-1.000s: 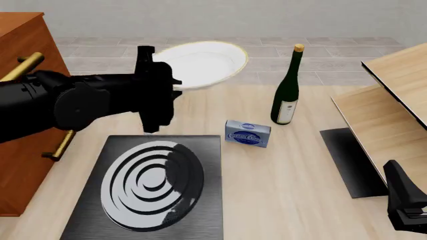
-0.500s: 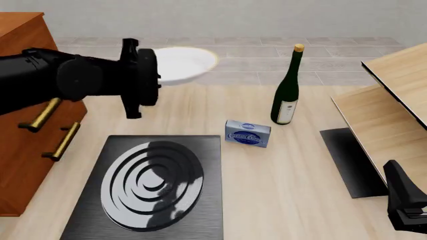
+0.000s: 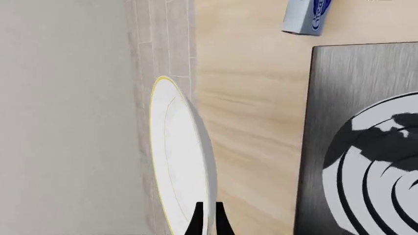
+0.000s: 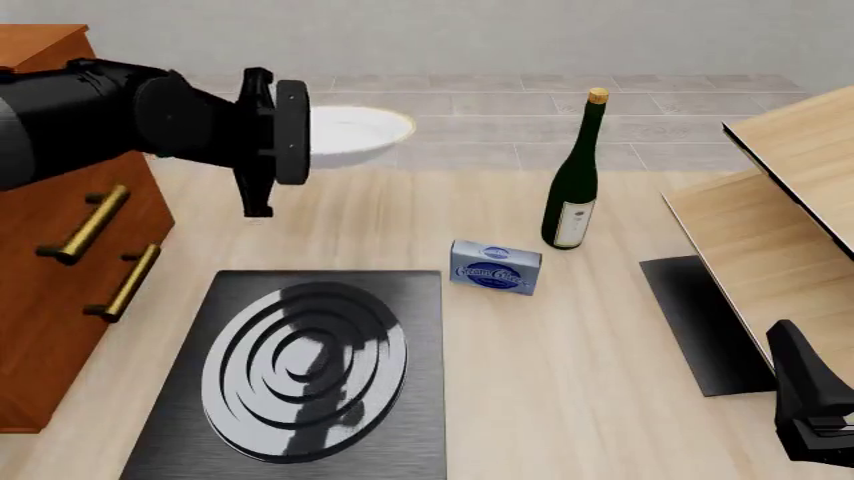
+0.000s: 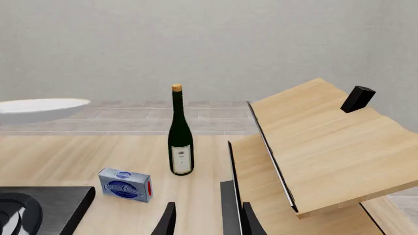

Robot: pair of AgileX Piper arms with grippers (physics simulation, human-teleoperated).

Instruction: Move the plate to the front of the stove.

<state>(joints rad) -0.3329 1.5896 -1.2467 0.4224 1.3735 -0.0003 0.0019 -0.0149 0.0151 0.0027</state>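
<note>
The white plate [image 4: 358,135] with a thin gold rim hangs in the air above the table, held nearly level. My left gripper [image 4: 307,135] is shut on the plate's left rim. In the left wrist view the plate [image 3: 177,161] shows edge-on, with the left gripper [image 3: 207,223] clamped on its rim. Flat on the table at the front left lies the black stove [image 4: 400,300] with silver rings, also seen as the stove [image 3: 326,107] from the left wrist. My right gripper [image 4: 811,405] rests low at the front right; in its own view the right gripper [image 5: 209,223] is open and holds nothing.
A green wine bottle [image 4: 574,175] stands right of centre, and a blue box [image 4: 497,267] lies near the stove's far right corner. A wooden cabinet [image 4: 54,270] with brass handles fills the left. A tilted wooden shelf [image 4: 787,210] and a plain black panel [image 4: 701,325] lie to the right.
The left arm has swung left and risen away from above the stove, carrying the plate leftward and bringing it from a tilt to nearly level. The right arm has not moved.
</note>
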